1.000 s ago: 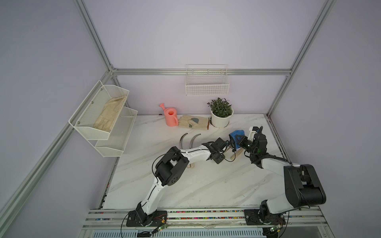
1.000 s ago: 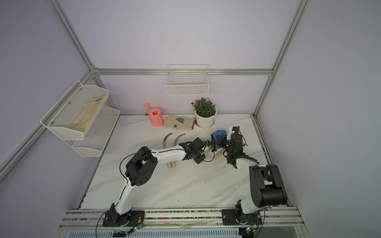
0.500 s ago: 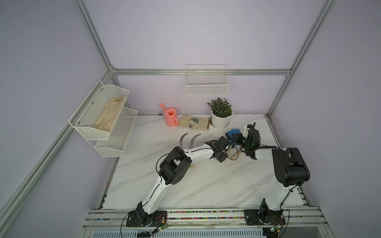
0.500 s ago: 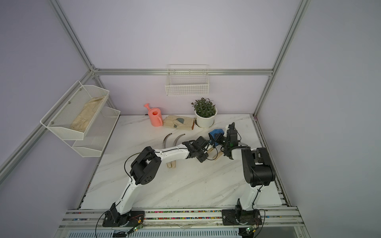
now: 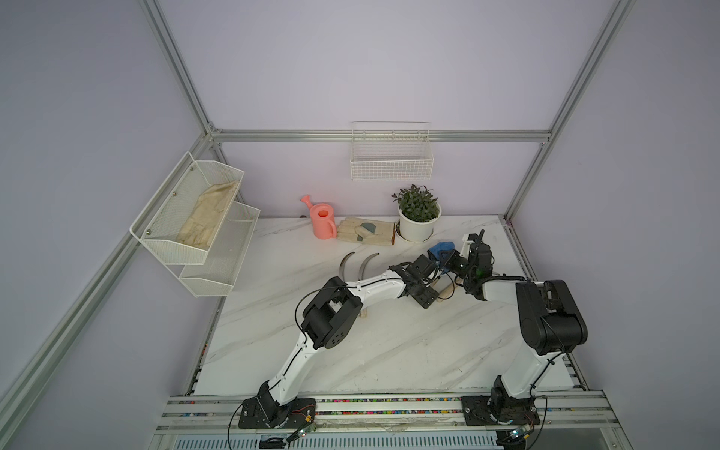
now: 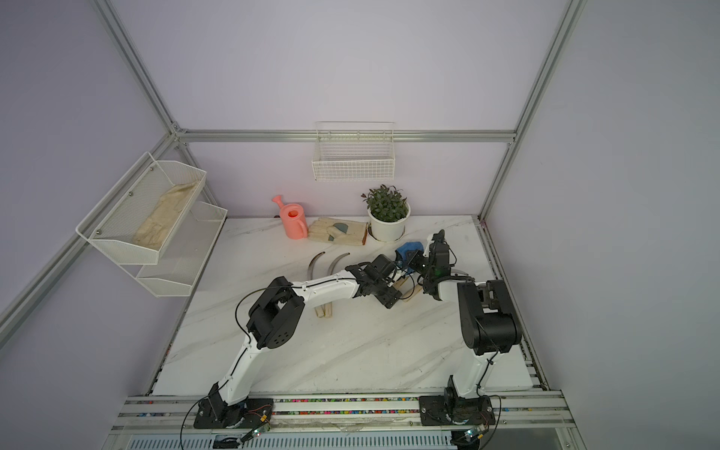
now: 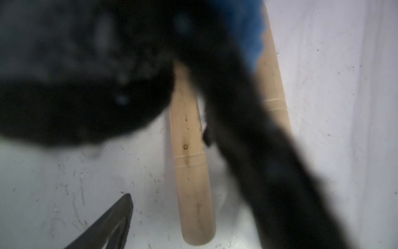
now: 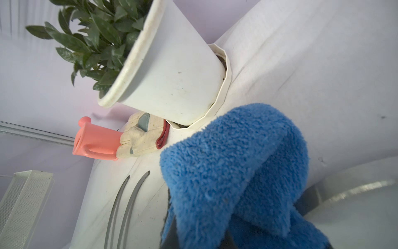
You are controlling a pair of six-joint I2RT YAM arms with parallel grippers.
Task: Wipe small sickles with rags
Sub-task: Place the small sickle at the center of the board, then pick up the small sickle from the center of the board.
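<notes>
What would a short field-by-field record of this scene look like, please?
Right hand: shut on the blue plush cloth, near the plant pot.
Left hand: by two pale wooden sickle handles lying on the white marble table; wide open.
Other sickles: two grey curved sickle blades lying side by side on the table.
Back of table: pink watering can, beige work glove, white pot with green plant.

rag point(image 8: 232, 172): runs off the bottom edge in the right wrist view.
two sickle blades point(image 8: 131, 204): cut off at that edge too.
one sickle handle point(image 7: 191, 172): top end behind a blurry black shape point(image 7: 86, 86).
other sickle handle point(image 7: 272, 86): mostly covered.
</notes>
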